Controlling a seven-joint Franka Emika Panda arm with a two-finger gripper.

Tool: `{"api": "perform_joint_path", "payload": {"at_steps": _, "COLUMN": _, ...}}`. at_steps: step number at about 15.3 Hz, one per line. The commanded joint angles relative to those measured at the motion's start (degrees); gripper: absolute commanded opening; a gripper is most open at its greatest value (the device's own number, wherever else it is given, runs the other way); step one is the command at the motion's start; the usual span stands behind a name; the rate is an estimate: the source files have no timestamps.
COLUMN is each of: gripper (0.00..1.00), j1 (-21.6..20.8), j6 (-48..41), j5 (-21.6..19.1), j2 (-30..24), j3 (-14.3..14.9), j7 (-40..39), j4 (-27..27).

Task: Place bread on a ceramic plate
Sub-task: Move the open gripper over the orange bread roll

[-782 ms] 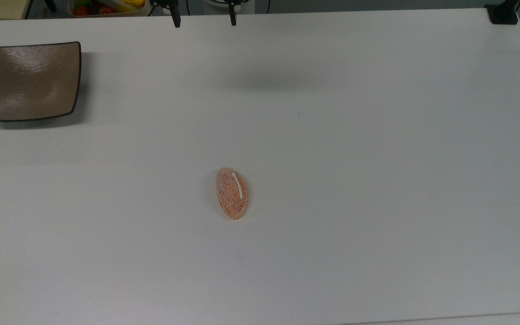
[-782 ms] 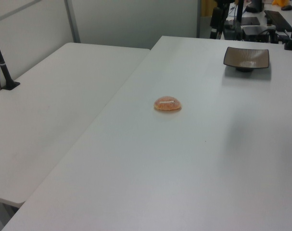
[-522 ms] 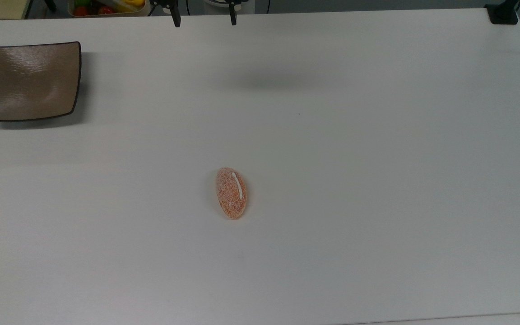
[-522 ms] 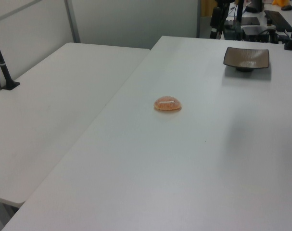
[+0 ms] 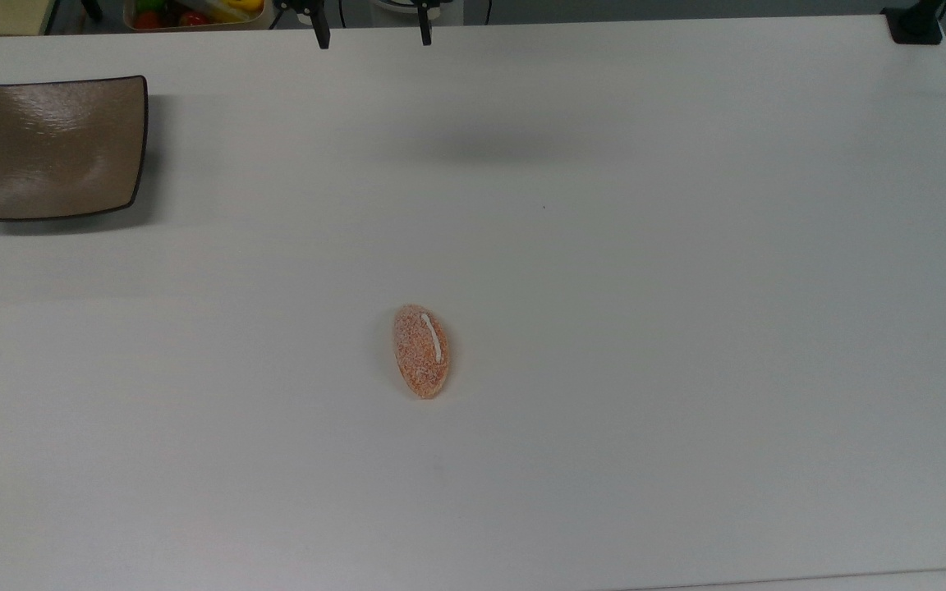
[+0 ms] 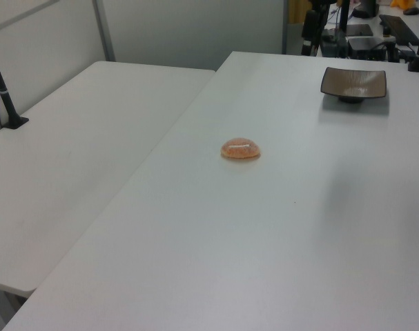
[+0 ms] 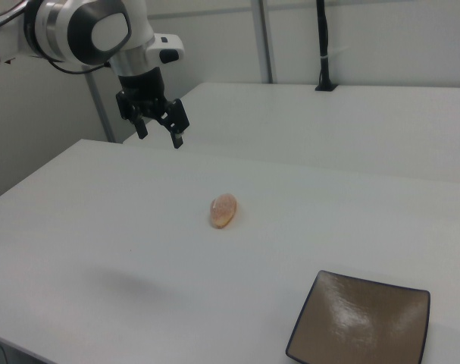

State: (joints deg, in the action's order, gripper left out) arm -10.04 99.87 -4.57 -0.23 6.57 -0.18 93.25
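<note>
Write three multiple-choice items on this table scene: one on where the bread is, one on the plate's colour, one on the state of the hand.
1. Where is the bread?
A. On the bare table, apart from the ceramic plate
B. On the plate
C. Held in the hand

2. What colour is the plate?
A. White
B. Taupe-brown with a dark rim
C. Blue

3. What state is the hand in?
A. Shut on the bread
B. Open and empty, above the table
C. Resting on the plate

Answers:
1. A: the top view shows white tabletop all around the bread, with the plate at the top view's far left.
2. B: its glossy face is brown in all views.
3. B: the right view shows its fingers spread, holding nothing.
</note>
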Motion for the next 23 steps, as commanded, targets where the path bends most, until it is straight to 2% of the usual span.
{"api": "perform_joint_path", "payload": {"at_steps": 1, "gripper": 1.00, "j1": -0.86, "j6": 1.47, "j5": -0.79, "j2": 1.02, "j3": 0.28, "j7": -0.08, "j4": 0.53}}
{"api": "perform_joint_path", "payload": {"at_steps": 5, "gripper": 1.00, "j1": -0.86, "j6": 4.53, "j5": -0.88, "j2": 2.95, "j3": -0.07, "j7": -0.17, "j4": 0.36}}
{"api": "perform_joint_path", "payload": {"at_steps": 14, "gripper": 1.00, "j1": -1.48, "j6": 24.31, "j5": -0.53, "j2": 13.76, "j3": -0.07, "j7": -0.08, "j4": -0.61}}
{"api": "perform_joint_path", "payload": {"at_steps": 18, "gripper": 1.00, "j1": -1.48, "j6": 25.81, "j5": -0.35, "j2": 19.47, "j3": -0.07, "j7": -0.69, "j4": -4.46}}
{"api": "perform_joint_path", "payload": {"at_steps": 21, "gripper": 1.00, "j1": -1.91, "j6": 27.30, "j5": 0.00, "j2": 23.42, "j3": -0.07, "j7": -1.22, "j4": -5.27}}
{"api": "perform_joint_path", "payload": {"at_steps": 23, "gripper": 1.00, "j1": -2.96, "j6": 28.54, "j5": 1.66, "j2": 26.06, "j3": -0.07, "j7": -1.40, "j4": -6.67}}
